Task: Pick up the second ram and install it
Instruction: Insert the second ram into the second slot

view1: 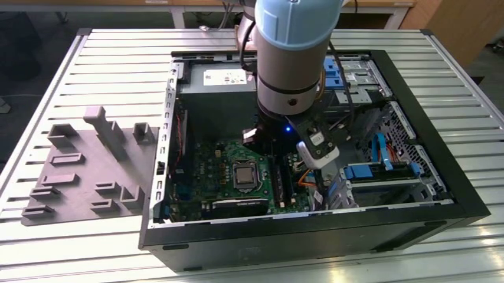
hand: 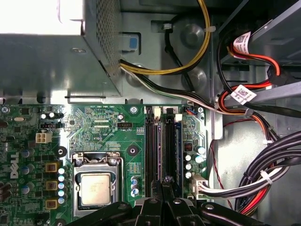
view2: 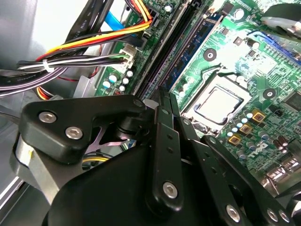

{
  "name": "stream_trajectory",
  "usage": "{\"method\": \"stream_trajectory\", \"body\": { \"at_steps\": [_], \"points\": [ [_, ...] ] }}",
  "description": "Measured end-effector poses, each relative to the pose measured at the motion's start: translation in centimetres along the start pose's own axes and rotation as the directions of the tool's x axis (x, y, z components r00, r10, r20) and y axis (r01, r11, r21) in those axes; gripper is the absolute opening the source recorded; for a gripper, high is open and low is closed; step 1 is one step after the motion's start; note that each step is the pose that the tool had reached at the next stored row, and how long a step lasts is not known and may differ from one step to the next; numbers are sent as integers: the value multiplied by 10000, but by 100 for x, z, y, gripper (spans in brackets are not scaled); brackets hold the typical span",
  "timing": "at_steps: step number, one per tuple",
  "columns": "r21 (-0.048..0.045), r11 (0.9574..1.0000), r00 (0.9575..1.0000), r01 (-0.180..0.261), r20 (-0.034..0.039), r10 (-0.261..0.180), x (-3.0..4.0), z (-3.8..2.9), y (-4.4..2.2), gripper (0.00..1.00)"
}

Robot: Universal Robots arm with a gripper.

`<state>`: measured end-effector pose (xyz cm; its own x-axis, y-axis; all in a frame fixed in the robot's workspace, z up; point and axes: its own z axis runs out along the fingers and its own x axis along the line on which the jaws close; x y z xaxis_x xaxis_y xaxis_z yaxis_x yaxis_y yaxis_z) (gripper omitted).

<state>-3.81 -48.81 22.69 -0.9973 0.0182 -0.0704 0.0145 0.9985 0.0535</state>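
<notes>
step: seating the second ram (hand: 178,155) in the motherboard slots (hand: 160,150) beside the CPU socket (hand: 95,188) | hand (hand: 165,182): fingers closed together over the slots (hold on the stick unclear) | next calls for: straight, even press.

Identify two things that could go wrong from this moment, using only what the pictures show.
1. The gripper sits right over the RAM slots; pressing down off-line could strain a slot or the motherboard.
2. The cable bundle runs close beside the slots, so the arm could snag it inside the computer case.
</notes>
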Motion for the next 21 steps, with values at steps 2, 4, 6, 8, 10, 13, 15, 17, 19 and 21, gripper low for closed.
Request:
{"method": "stream_trajectory", "body": {
  "at_steps": [2, 4, 6, 8, 10, 13, 15, 17, 19, 21],
  "points": [
    [2, 10000, 10000, 0, -1, 0, 0, 5, 0, 12],
    [1, 10000, 10000, 0, -1, 0, 0, 12, 1, 12],
    [3, 10000, 10000, 3, -1, -3, 1, 12, 1, 12],
    [2, 10000, 10000, 4, -1, -4, 1, 15, 1, 12],
    [0, 10000, 10000, 15, -1, -15, 1, 17, 3, 12],
    [-3, 10000, 10000, 48, -3, -48, 1, 20, 5, 12],
    [-5, 10000, 10000, 82, -5, -82, 1, 20, 7, 12],
    [-9, 9999, 9999, 123, -7, -123, 2, 22, 10, 12],
    [-9, 9999, 9999, 163, -9, -163, 2, 21, 11, 12],
    [-14, 9998, 9998, 212, -12, -212, 2, 22, 12, 12]
  ]
}}
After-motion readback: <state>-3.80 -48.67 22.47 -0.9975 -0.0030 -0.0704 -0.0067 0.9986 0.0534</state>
